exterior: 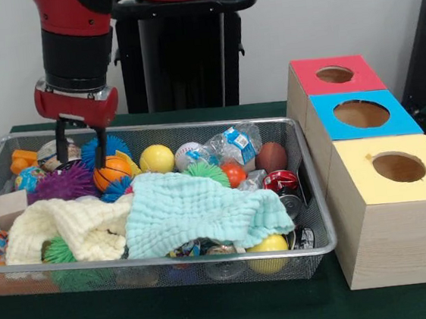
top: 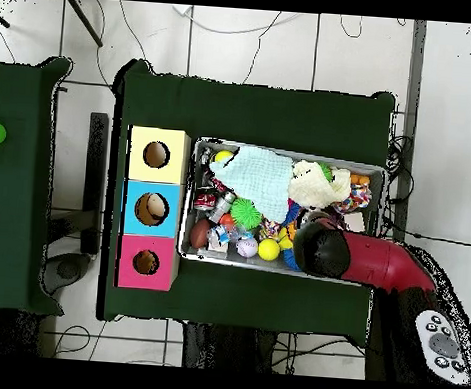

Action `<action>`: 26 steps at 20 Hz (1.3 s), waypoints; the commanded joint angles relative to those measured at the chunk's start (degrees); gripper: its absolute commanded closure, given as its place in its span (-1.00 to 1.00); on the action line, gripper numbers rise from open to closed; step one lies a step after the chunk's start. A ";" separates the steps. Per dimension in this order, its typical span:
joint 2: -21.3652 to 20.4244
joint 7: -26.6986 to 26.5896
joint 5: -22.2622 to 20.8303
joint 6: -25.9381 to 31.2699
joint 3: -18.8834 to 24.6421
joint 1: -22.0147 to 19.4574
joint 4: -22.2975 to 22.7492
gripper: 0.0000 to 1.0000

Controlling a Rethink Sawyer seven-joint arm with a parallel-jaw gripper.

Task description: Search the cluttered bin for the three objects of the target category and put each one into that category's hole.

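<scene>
The wire-mesh bin is full of toys, also in the overhead view. My gripper hangs over its far left corner in the front view. Its two black fingers stand apart, open, tips down among a blue spiky ball, a purple spiky ball and an orange mini basketball. Nothing shows clamped between them. The red-faced box's hole is farthest back on the right and looks empty, also overhead. Overhead, the red arm hides the gripper.
A mint cloth and a cream cloth cover the bin's front. A yellow ball, baseball, brown football, plastic bottle and red can lie behind. Blue-faced and yellow-faced boxes stand nearer.
</scene>
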 commanded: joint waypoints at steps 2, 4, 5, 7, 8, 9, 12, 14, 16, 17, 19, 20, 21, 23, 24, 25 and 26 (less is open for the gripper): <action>3.29 -1.46 -4.45 -5.31 7.32 -2.05 2.61 -1.00; 3.52 -1.52 -4.70 -5.48 8.04 -2.75 2.68 -1.00; 3.64 -1.65 -4.77 -5.38 8.34 -3.04 2.66 -1.00; 3.69 -1.75 -4.81 -4.86 8.57 -3.17 2.40 -1.00; 3.69 -1.62 -5.01 -5.01 8.50 -3.19 2.56 -1.00; 3.61 -1.52 -5.04 -4.92 8.54 -3.18 2.52 -1.00; 3.57 -1.51 -5.21 -4.94 8.87 -3.48 2.58 -1.00; 3.63 -1.52 -5.43 -5.18 8.90 -3.59 2.59 -1.00; 3.58 -1.61 -5.51 -5.29 9.02 -3.76 2.68 -1.00; 3.58 -1.64 -5.58 -5.54 9.18 -4.00 2.81 -1.00; 3.61 -1.62 -5.69 -5.88 9.29 -4.24 2.97 -1.00; 3.60 -1.67 -5.74 -5.80 9.29 -4.20 2.94 -1.00; 3.68 -1.66 -5.85 -5.92 9.29 -4.22 2.89 -1.00; 3.87 -1.56 -6.07 -6.37 9.34 -4.36 2.90 -1.00; 3.83 -1.57 -6.20 -6.52 9.39 -4.45 2.99 -1.00; 4.03 -1.61 -6.45 -6.59 9.40 -4.55 2.86 -1.00; 4.22 -1.65 -6.70 -6.66 9.40 -4.66 2.74 -1.00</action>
